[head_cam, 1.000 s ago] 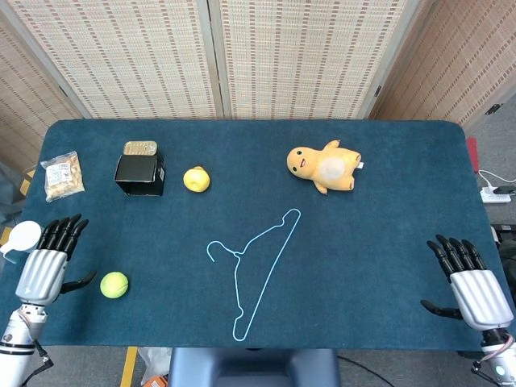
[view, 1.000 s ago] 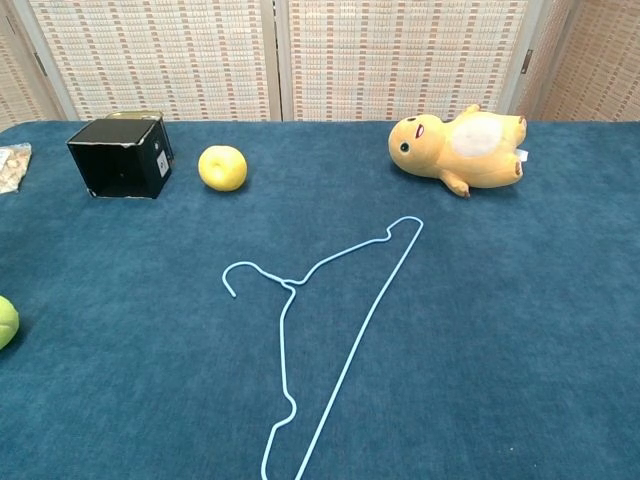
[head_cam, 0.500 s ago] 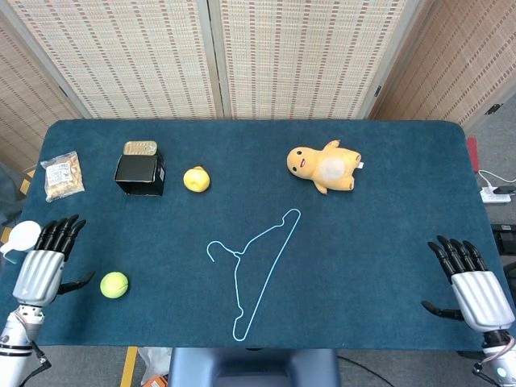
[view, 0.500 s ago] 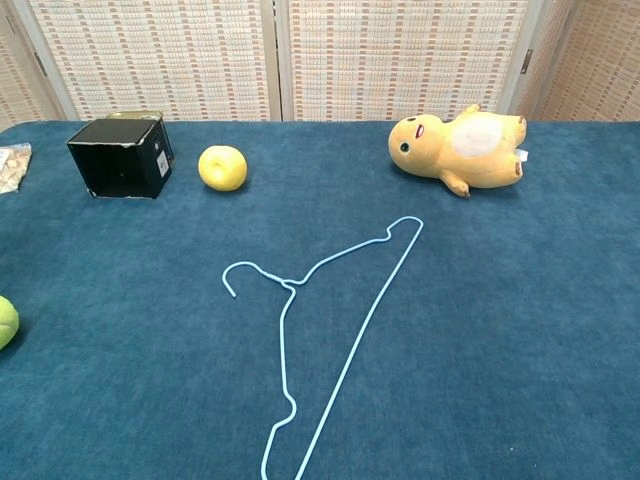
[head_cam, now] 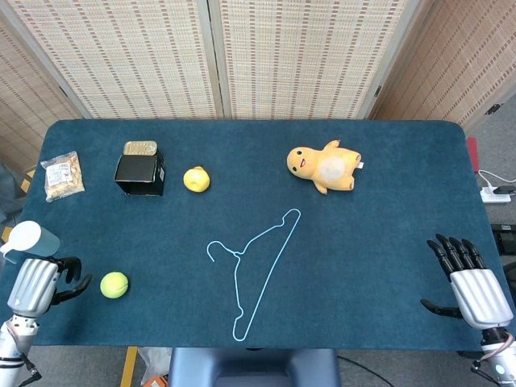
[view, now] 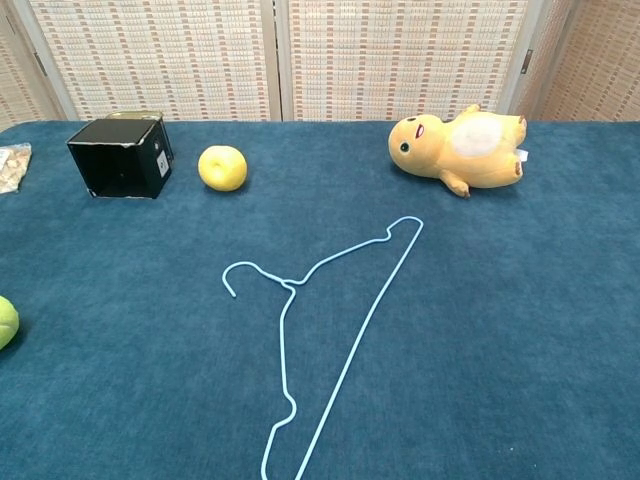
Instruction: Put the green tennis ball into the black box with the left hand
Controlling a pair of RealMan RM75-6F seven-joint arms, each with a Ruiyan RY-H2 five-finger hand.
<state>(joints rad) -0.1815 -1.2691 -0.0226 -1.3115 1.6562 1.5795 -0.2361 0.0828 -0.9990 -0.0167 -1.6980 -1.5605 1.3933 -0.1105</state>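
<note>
green tennis ball (head_cam: pixel 114 285) loose on surface, at 6 o'clock from black box (head_cam: pixel 139 174).
left hand (head_cam: pixel 36 283) fingers curled, empty; a nudge could roll it off.

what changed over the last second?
The left hand drew back toward the near-left table edge, its fingers curling in; it holds nothing. The green tennis ball, black box, thin blue wire hanger and open right hand stayed put.
</note>
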